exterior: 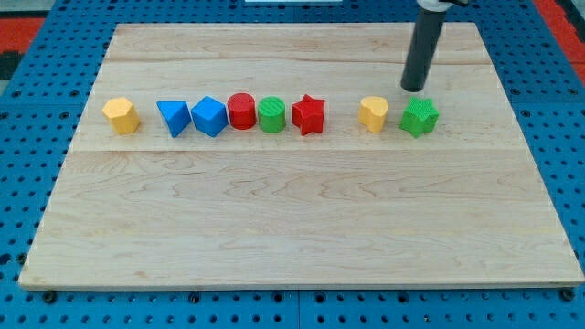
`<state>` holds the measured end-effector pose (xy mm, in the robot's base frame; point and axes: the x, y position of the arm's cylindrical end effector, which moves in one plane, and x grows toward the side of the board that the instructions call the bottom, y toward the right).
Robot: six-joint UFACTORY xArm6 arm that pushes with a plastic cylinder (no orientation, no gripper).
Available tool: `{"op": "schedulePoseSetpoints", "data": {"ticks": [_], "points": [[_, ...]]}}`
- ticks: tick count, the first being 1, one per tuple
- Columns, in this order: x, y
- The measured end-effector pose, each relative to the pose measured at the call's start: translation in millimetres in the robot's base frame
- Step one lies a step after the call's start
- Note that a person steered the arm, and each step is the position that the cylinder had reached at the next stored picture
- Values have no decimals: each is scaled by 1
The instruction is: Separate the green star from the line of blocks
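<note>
The green star [420, 117] sits at the right end of a row of blocks across the wooden board [292, 219]. To its left lies a yellow heart-like block [373, 114]. My tip [415, 88] stands just above the green star toward the view's top, close to it, with a small gap. The row goes on leftward with a red star [309, 115], a green cylinder [271, 115], a red cylinder [241, 111], a blue cube-like block [209, 117], a blue triangle [174, 118] and a yellow hexagon-like block [122, 116].
The board lies on a blue pegboard surface [27, 183]. A red strip [558, 18] shows at the view's top right corner.
</note>
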<state>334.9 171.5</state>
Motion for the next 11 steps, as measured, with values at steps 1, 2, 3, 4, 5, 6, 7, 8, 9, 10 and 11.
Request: {"op": "schedulePoseSetpoints", "data": {"ticks": [1,2,3,4,5,6,7,8,9,10,11], "points": [[19,0],[19,0],[20,-10],[20,-13],[20,-13],[20,-12],[20,-12],[28,-6],[60,-6],[78,-6],[141,-7]]}}
